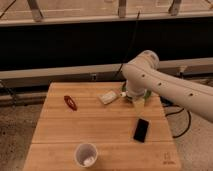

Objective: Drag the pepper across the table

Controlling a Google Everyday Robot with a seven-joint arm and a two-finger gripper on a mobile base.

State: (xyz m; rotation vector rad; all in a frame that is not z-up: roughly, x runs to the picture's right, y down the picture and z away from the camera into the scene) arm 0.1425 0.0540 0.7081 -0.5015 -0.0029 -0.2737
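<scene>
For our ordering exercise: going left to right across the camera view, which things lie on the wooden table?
In order: slim red pepper, white paper cup, pale flat packet, black phone; the gripper hovers beyond the phone.
</scene>
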